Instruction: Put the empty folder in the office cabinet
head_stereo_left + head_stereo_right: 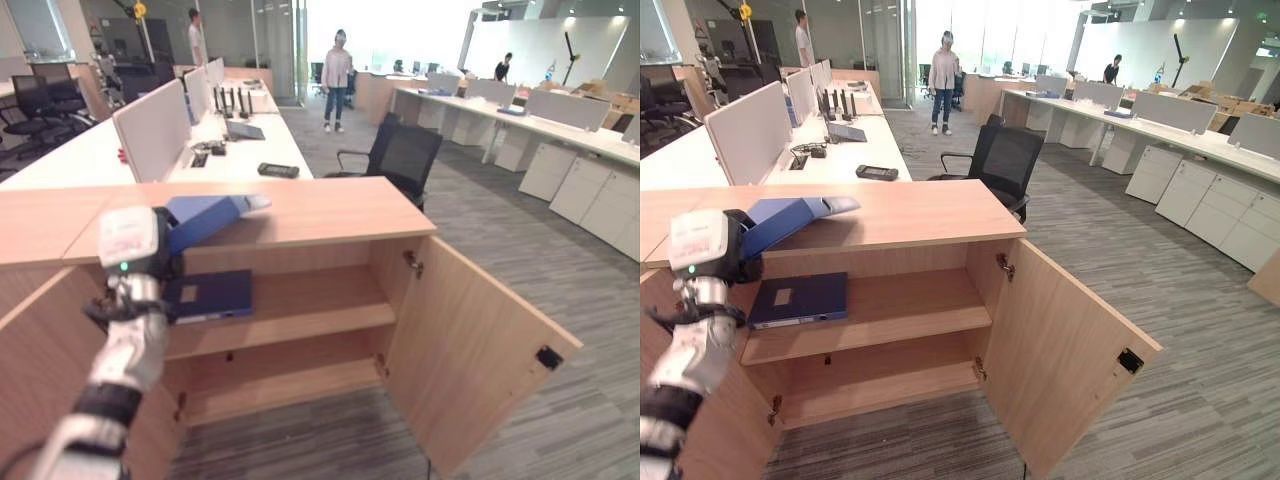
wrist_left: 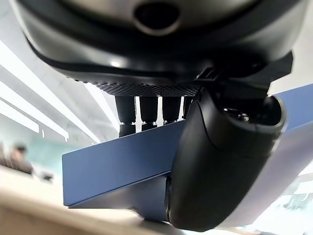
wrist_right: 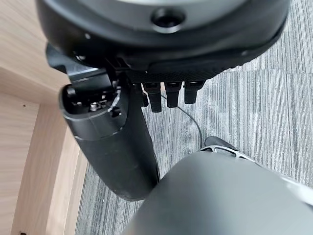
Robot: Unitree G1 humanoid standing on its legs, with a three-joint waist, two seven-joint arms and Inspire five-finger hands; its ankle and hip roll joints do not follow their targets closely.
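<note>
The left robot hand (image 2: 215,161) grips a blue folder (image 1: 205,218), thumb on one face and fingers (image 2: 146,112) curled over the other. It holds the folder tilted at the front edge of the cabinet's top surface (image 1: 320,210), its far end raised above the wood. The right robot hand (image 3: 112,142) hangs over grey carpet (image 3: 244,98), fingers straight, holding nothing. Below, the cabinet door (image 1: 470,360) swings wide open; a darker folder (image 1: 208,296) lies flat on the upper shelf (image 1: 300,310), with free room beside it. Beyond stands an office chair (image 1: 400,160).
</note>
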